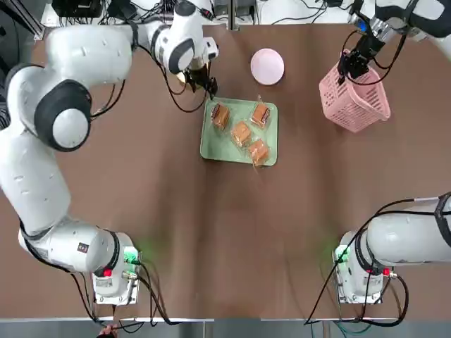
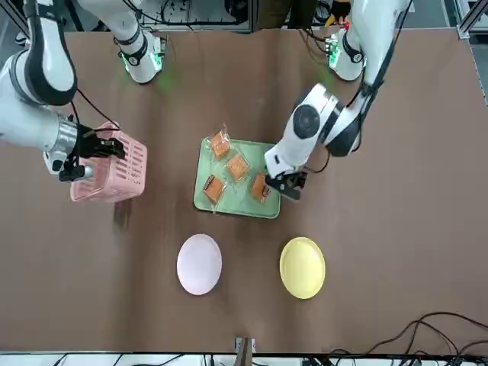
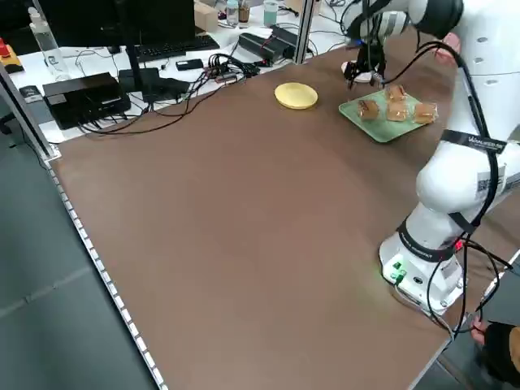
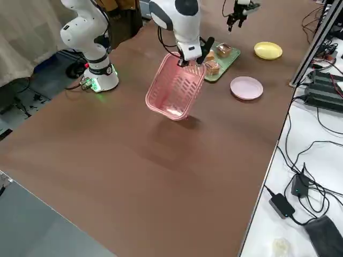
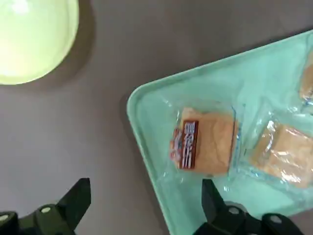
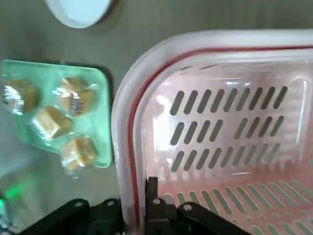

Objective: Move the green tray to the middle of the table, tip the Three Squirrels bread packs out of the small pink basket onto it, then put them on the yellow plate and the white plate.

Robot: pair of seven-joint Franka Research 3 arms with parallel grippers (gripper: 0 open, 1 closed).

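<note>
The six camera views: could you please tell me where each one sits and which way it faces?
Top: overhead, both arms, bases nearest, green tray central.
Front: across the table, facing the robot; yellow plate and white plate nearest.
Left side: raised, left arm only.
Right side: raised, small pink basket held tilted.
Left wrist: open jaws over a bread pack.
Right wrist: jaws gripping the basket rim.
All show the tray.
</note>
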